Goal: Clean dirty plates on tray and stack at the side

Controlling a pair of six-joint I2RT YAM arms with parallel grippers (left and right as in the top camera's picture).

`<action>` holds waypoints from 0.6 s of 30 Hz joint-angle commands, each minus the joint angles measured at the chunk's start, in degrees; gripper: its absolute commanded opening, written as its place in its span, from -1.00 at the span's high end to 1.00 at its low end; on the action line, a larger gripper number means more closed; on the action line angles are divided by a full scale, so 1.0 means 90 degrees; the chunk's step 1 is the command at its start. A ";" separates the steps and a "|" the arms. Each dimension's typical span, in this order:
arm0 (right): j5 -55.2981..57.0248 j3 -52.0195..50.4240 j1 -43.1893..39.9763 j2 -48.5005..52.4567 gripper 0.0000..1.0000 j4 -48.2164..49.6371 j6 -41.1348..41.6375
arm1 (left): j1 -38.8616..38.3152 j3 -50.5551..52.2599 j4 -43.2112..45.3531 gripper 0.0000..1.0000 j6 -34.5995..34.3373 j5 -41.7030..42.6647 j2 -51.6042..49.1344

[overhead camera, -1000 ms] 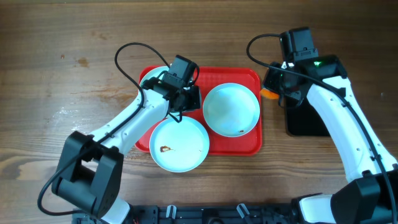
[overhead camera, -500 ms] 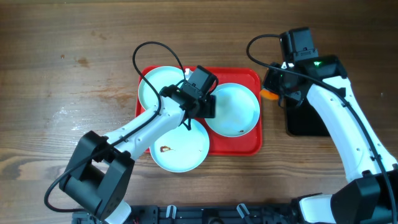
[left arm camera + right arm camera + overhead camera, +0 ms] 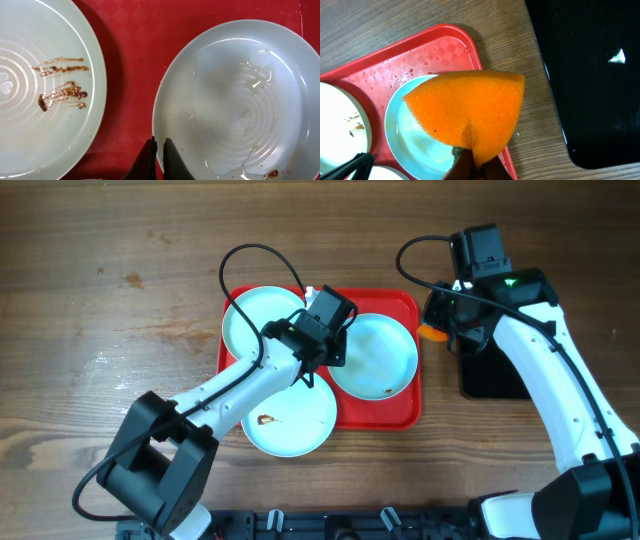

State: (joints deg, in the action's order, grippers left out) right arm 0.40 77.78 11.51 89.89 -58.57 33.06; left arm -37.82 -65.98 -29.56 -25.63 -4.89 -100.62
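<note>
Here, left jaws shut above plate rim, right arm bent, clutching sponge

The right gripper pinches the lower edge of an orange sponge, jaws tight on the foam, which fans out ahead of them. Beneath the sponge and to the jaws' left lies a pale plate on the red tray, partly hidden by the foam. Further left a second plate shows brown smears. To the jaws' right a black tray rests on the wooden table
</note>
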 commanded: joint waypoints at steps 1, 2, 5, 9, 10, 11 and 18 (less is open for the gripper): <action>-0.0063 0.0078 -0.0019 -0.0053 0.91 -0.0017 -0.0085 | -0.0017 0.0007 -0.0056 -0.15 0.0007 -0.0112 -0.0085; -0.0063 0.0078 -0.0019 -0.0053 0.91 -0.0039 -0.0085 | -0.0017 0.0007 -0.0104 -0.78 0.0007 -0.0112 -0.0085; -0.0063 0.0078 -0.0019 -0.0053 0.91 -0.0114 -0.0085 | -0.0017 0.0007 -0.0248 -1.00 0.0007 -0.0112 -0.0085; -0.0063 0.0078 -0.0019 -0.0053 0.91 -0.0114 -0.0080 | -0.0017 0.0007 -0.0270 -0.99 0.0010 -0.0112 -0.0085; -0.0063 0.0078 -0.0019 -0.0053 0.92 -0.0114 -0.0080 | -0.0017 0.0007 -0.0265 -1.00 0.0010 -0.0112 -0.0085; -0.0063 0.0078 -0.0019 -0.0053 0.91 -0.0114 -0.0080 | -0.0017 0.0007 -0.0260 -0.99 0.0010 -0.0114 -0.0085; -0.0112 0.0078 -0.0019 -0.0053 0.91 -0.0117 -0.0165 | -0.0012 0.0007 -0.0170 0.92 0.0124 -0.0112 -0.0085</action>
State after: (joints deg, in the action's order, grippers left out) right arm 0.40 77.78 11.51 89.89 -59.57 32.88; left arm -37.82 -65.95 -31.90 -25.61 -4.91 -100.62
